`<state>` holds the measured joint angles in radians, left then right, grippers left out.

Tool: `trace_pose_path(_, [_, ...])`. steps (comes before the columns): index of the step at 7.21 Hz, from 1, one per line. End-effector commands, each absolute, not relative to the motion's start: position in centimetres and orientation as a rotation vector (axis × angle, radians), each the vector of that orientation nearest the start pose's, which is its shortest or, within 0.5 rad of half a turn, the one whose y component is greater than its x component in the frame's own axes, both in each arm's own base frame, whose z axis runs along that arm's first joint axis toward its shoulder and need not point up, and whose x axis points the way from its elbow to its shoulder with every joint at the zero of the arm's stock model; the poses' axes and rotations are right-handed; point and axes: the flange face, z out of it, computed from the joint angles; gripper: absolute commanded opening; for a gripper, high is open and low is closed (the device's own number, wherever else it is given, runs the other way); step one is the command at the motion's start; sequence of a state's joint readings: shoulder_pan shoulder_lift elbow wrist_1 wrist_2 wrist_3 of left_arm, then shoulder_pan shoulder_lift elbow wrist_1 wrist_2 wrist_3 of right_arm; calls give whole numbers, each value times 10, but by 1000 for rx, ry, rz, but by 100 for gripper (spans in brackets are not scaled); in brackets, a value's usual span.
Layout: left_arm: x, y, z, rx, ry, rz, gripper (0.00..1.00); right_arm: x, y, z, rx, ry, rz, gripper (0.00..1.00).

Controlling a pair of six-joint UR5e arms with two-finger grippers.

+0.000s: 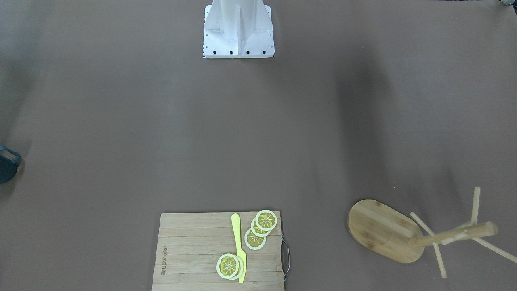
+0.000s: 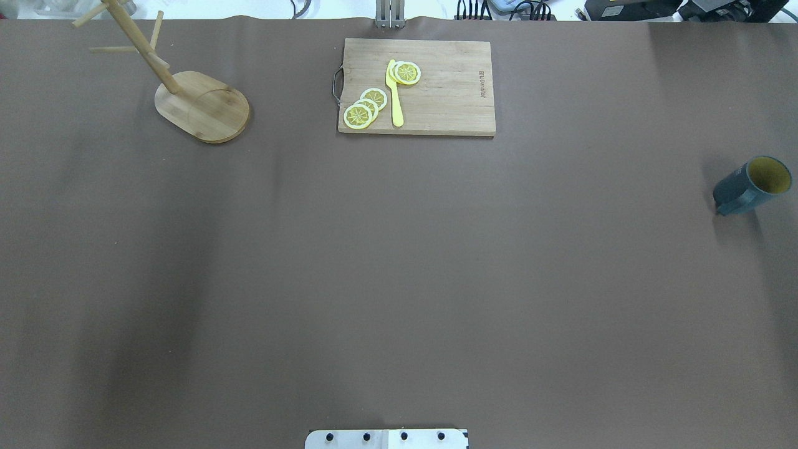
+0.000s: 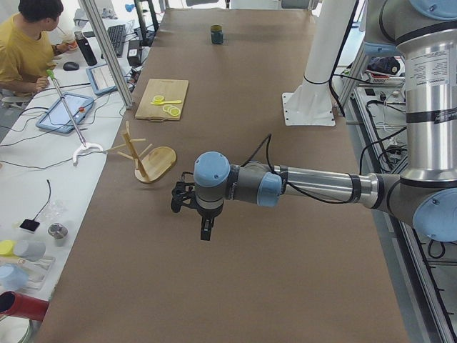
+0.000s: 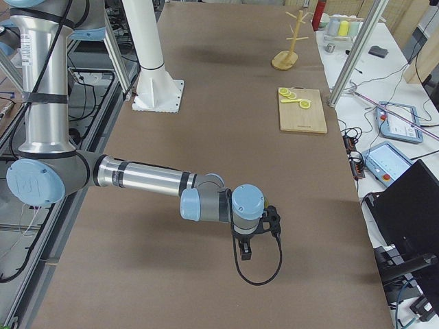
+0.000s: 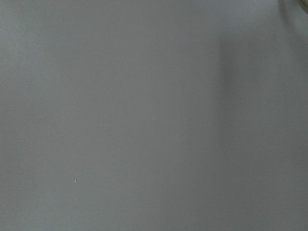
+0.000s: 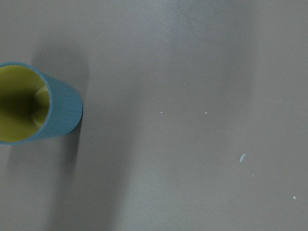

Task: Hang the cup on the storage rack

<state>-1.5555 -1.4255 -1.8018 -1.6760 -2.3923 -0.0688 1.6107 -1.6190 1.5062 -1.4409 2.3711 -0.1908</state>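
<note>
The cup (image 2: 751, 185), dark teal with a yellowish inside, stands upright near the table's right end. It also shows at the left edge of the front view (image 1: 7, 163), far off in the exterior left view (image 3: 216, 33), and at the left of the right wrist view (image 6: 33, 103). The storage rack (image 2: 202, 106) stands upright at the far left with nothing on its pegs; it also shows in the front view (image 1: 383, 230). My left gripper (image 3: 206, 230) hangs above bare table near the rack (image 3: 153, 161). My right gripper (image 4: 245, 252) hangs over the table's right end. I cannot tell whether either is open or shut.
A slatted wooden cutting board (image 2: 436, 100) with lemon slices (image 2: 365, 107) and a yellow knife (image 2: 394, 93) lies at the far middle. The robot's white base (image 1: 238, 32) is at the near edge. An operator (image 3: 28, 43) sits beside the table's far side.
</note>
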Motion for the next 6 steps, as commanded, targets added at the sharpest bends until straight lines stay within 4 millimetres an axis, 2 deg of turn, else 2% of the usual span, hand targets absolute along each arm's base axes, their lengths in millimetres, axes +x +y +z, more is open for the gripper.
trace_pose_path(1, [-54,-442,597,178,822,42,99,80,-468,696,123,-796,-151,100])
trace_pose_path(4, [-53,-441,598,176,830,41,99,79,-467,700,112,-800,-148,100])
trace_pose_path(5, [-53,-441,599,172,830,38,99,69,-475,694,114,-801,-171,100])
trace_pose_path(6, [-53,-442,597,183,828,49,99,49,-488,686,98,-804,-179,100])
